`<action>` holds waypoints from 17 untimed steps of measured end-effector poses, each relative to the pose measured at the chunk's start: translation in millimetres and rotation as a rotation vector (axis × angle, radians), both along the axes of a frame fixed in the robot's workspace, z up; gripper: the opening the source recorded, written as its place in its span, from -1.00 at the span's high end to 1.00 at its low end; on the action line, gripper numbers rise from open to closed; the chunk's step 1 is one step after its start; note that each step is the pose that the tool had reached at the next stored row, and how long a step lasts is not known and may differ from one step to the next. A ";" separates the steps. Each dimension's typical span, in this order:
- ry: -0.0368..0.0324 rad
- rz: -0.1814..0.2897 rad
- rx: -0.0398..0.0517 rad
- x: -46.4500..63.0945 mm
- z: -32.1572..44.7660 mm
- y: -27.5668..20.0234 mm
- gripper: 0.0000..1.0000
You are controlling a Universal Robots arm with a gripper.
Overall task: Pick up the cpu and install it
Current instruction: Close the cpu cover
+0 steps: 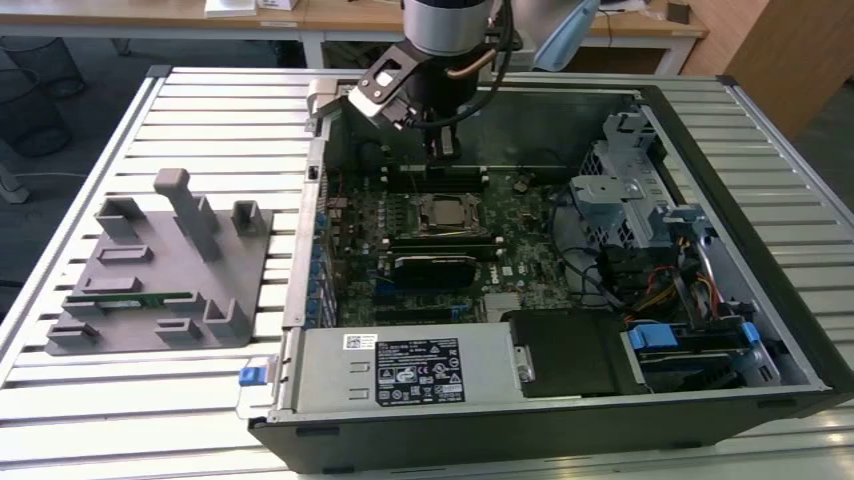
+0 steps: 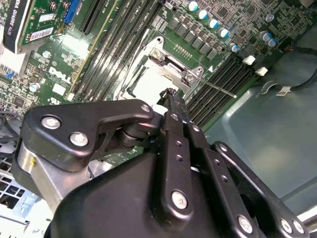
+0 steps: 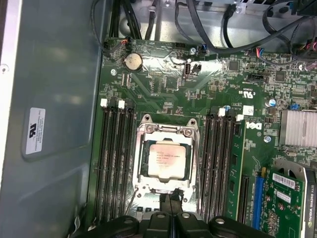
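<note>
The cpu [image 3: 167, 159], a small square chip with a shiny pale metal top, lies flat in the metal-framed socket [image 3: 167, 130] in the middle of the green motherboard. It also shows in the exterior view as the cpu [image 1: 441, 212], and in the second wrist view as the cpu [image 2: 148, 84], partly hidden behind my fingers. My gripper [image 1: 443, 150] hangs inside the open computer case, a little above the board and just off one edge of the socket. The gripper [image 3: 171, 204] is shut, fingertips together, with nothing between them. It does not touch the chip.
The case walls [image 1: 315, 200] enclose the board. A drive cage [image 1: 621, 190] and cables [image 1: 627, 280] stand at the exterior view's right, and a power supply [image 1: 400, 370] lies at the near side. A grey tray [image 1: 154, 270] with upright blocks and a green memory stick [image 1: 114, 297] sits outside, at the left.
</note>
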State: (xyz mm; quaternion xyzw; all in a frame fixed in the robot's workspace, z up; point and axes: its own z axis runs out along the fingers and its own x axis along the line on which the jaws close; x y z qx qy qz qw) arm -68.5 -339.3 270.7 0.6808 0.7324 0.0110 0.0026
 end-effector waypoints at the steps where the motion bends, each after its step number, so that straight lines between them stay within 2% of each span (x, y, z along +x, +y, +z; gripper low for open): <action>1: 0.0001 0.000 0.0000 -0.1 -0.5 -0.1 0.79; 17: 0.0001 0.000 -0.0001 0.0 -5.2 -0.1 0.79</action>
